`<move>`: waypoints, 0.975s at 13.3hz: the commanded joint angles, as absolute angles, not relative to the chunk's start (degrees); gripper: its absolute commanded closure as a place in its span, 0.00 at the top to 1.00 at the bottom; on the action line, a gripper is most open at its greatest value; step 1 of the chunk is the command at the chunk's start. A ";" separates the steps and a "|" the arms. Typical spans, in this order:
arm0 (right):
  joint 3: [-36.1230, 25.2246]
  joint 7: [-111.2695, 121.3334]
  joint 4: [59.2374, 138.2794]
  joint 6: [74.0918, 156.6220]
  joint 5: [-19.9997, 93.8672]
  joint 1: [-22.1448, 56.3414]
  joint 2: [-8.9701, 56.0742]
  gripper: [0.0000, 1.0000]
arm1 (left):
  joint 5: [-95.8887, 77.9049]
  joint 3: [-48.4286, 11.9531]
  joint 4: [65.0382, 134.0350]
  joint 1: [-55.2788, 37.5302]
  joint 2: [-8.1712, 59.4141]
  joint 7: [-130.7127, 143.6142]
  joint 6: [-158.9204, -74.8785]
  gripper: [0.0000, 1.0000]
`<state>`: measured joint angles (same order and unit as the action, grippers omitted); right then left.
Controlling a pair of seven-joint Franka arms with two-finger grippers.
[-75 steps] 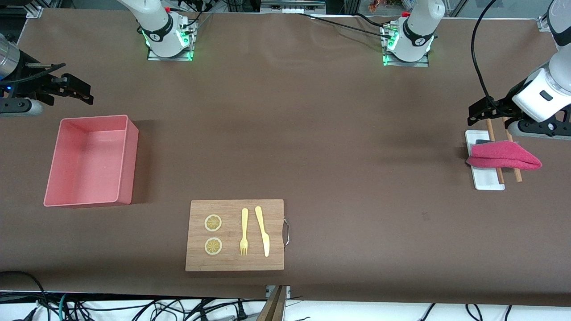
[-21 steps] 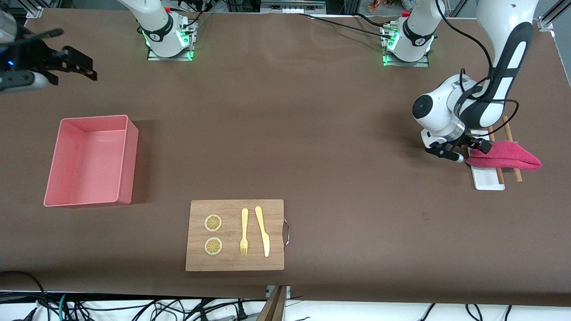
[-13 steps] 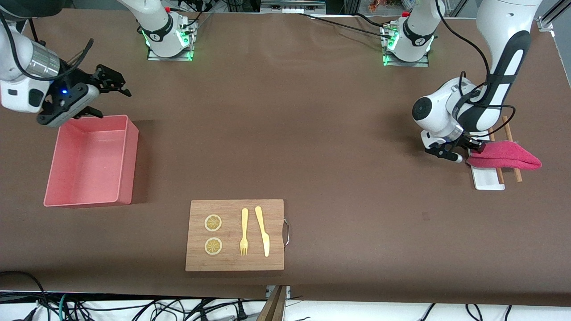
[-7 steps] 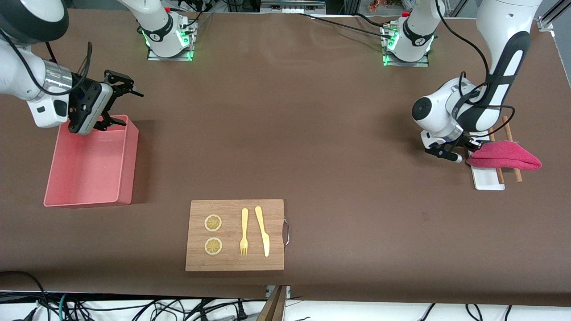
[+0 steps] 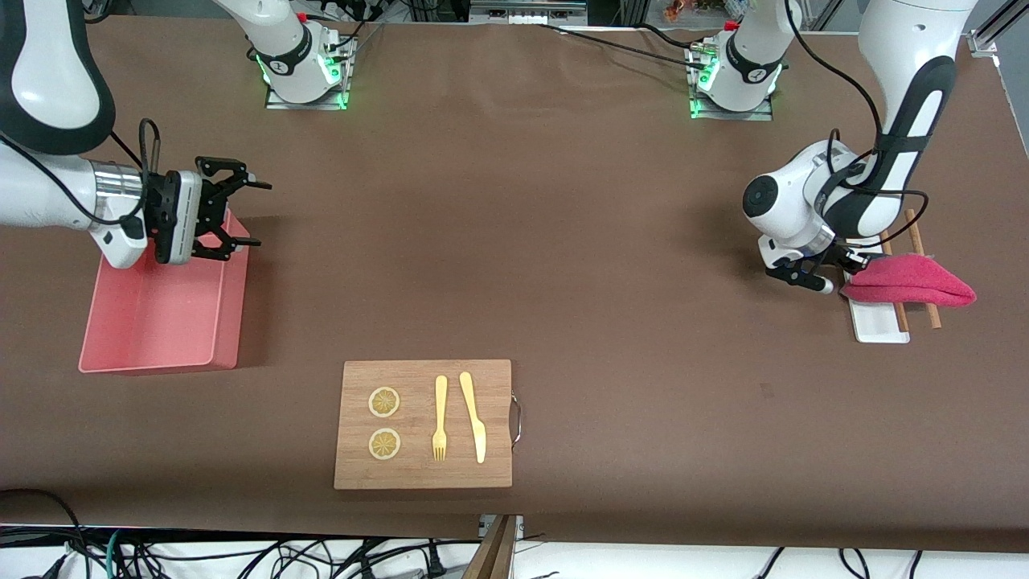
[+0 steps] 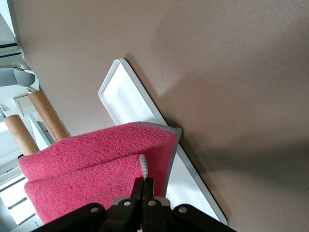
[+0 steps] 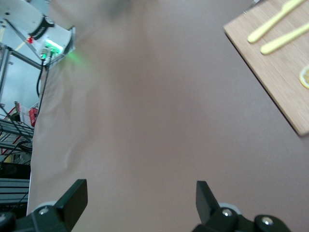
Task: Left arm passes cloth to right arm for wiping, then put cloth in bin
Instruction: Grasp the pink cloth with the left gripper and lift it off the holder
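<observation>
Right end effector (image 5: 245,211) now over bin (image 5: 161,322)

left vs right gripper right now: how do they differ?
The left gripper is shut on an edge of the cloth, low at the white tray; the right gripper is open and empty. The left is at its own end of the table; the right hangs over the bin rim. Both are black and two-fingered.
</observation>
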<state>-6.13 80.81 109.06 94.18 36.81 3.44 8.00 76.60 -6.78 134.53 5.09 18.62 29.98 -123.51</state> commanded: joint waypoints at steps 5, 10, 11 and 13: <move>-5.89 103.68 115.05 88.88 50.96 -0.69 10.10 0.99 | 61.47 -7.21 126.49 5.10 18.02 17.52 -119.55 0.00; -7.21 119.15 115.75 82.89 59.22 -2.11 16.59 0.99 | 41.52 -7.29 116.73 5.01 17.58 2.83 -110.50 0.00; -7.21 122.40 115.75 81.84 61.50 -2.11 18.00 0.99 | 39.48 -7.38 115.33 4.66 16.97 1.68 -108.74 0.00; -7.12 124.89 116.27 78.94 62.75 -2.11 20.03 0.99 | 33.87 -9.31 110.86 4.75 16.70 -0.69 -102.87 0.00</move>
